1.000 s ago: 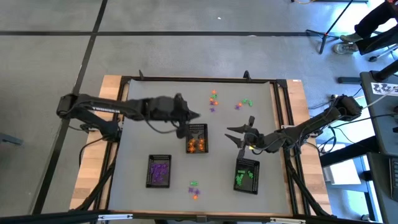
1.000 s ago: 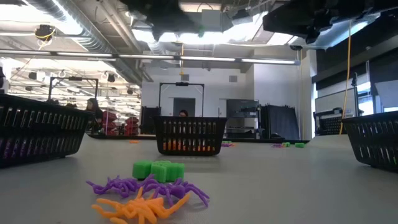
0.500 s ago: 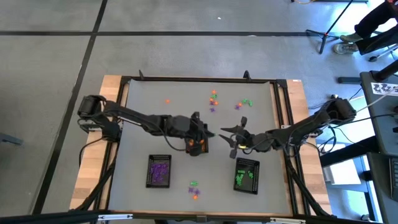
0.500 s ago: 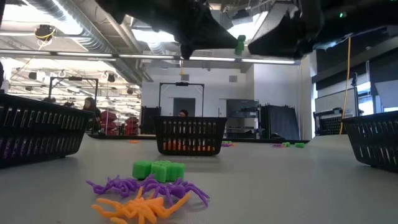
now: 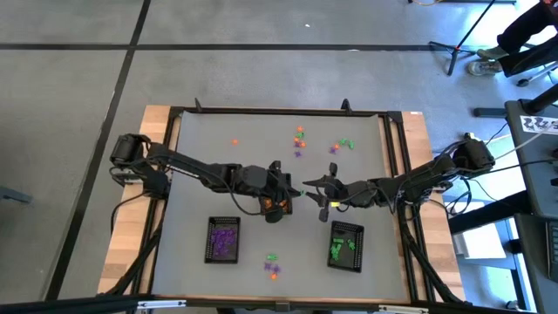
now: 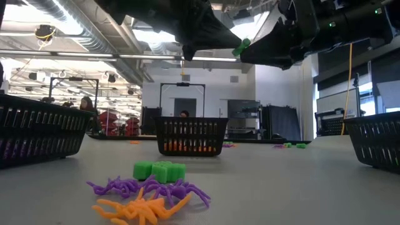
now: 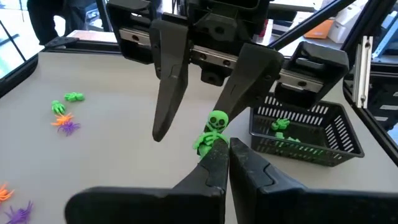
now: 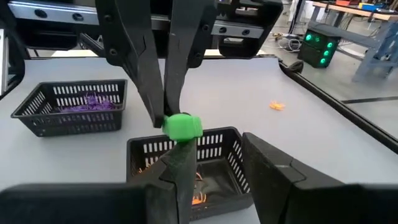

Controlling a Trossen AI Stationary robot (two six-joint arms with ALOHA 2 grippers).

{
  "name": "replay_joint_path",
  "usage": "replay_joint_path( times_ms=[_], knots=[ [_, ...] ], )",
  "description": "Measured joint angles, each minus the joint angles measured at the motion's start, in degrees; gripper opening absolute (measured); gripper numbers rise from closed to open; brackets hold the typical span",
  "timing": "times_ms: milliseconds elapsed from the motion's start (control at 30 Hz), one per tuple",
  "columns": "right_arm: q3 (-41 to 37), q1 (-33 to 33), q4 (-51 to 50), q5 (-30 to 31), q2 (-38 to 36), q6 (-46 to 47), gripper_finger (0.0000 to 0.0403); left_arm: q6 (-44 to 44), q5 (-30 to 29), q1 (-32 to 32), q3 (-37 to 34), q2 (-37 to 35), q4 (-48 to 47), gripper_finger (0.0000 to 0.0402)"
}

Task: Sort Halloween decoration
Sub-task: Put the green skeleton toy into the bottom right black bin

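Note:
A small green skeleton figure [image 7: 214, 127], one of the Halloween decoration trinkets, hangs in the air over the black tray of orange trinkets [image 5: 277, 208]. My left gripper [image 7: 222, 142] reaches in from the table's left and is shut on it. My right gripper [image 8: 211, 146] faces it from the table's right, open, with one fingertip near the figure [image 8: 182, 126] and the other finger off to one side. In the low view the green figure [image 6: 240, 47] shows high up between the two dark grippers. My left gripper pinches the skeleton's lower body [image 7: 205, 144] between its two fingertips. The fingers come nearly level from the table's left, slanting a little down. The figure sticks out beyond the tips with its head [image 7: 217, 118] free, lifted clear above the tray. My right gripper: I cannot tell whether a finger [image 8: 179, 158] touches the figure.
A tray of purple trinkets [image 5: 223, 240] stands near left and a tray of green ones [image 5: 346, 246] near right. Loose trinkets lie at the far middle [image 5: 301, 139], far right [image 5: 343, 144] and near edge [image 5: 273, 267]. One orange piece [image 5: 234, 140] lies far left.
My left gripper, shut on the green figure, has swung toward the table's right and near edge and come down over the orange tray. My right gripper has moved toward the table's left and down, and its open fingers now stand near the figure.

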Motion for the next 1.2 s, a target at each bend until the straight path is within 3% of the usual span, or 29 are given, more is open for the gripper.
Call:
replay_joint_path(
  times_ms=[433, 967, 1200],
  knots=[
    [0.04, 0.1, -0.63, -9.72, -0.07, -0.28, 0.0129, 0.01, -0.77, -0.12, 0.0, -0.07, 0.07, 0.0],
    [0.09, 0.21, 2.99, -7.92, -0.07, -0.57, 0.0127, -1.26, -0.39, -0.82, 0.01, -0.07, -0.14, 0.0],
    [0.09, 0.21, 2.91, -7.92, -0.07, -1.84, 0.0065, -1.27, -0.33, -0.88, 0.0, -0.04, -0.2, 0.0]
  ],
)
